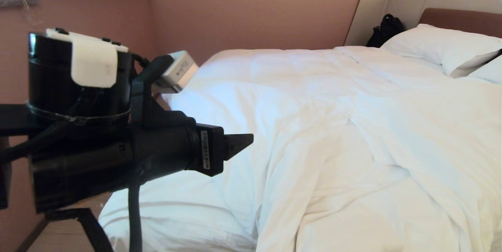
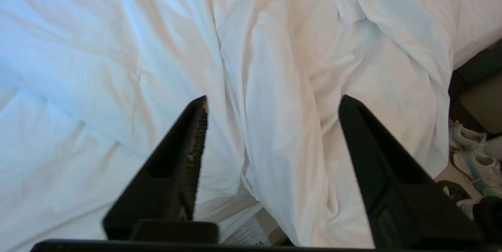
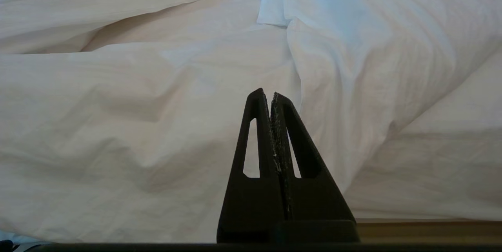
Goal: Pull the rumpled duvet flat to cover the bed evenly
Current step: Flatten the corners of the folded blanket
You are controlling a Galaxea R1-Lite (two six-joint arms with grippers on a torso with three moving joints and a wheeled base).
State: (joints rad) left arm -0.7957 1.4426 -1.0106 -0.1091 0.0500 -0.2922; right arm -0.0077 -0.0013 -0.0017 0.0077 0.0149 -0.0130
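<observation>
- The room has pink-beige walls (image 1: 255, 9), lit by a warm strip of light above the headboard.
- The bed (image 1: 392, 13) fills most of the head view, with a brown padded headboard set in a pale surround at the far right.
- The duvet (image 1: 333, 126) lies across the bed in heavy white folds, bunched into a long ridge down the middle and hanging over the near edge.
- Two white pillows (image 1: 439, 46) rest against the headboard, beyond the top edge of the duvet.
- The left arm (image 1: 98, 134) blocks the near left side of the head view, hiding that corner of the bed.
- The left gripper (image 2: 272, 101) hangs over the central ridge of the duvet, its fingers spread wide and holding nothing.
- The right gripper (image 3: 270, 95) sits low before the side of the duvet, fingers pressed together, empty.
- A black bag (image 1: 384, 30) leans on the headboard surround.
- Pale shoes (image 2: 470, 154) lie on the floor beside the bed.
</observation>
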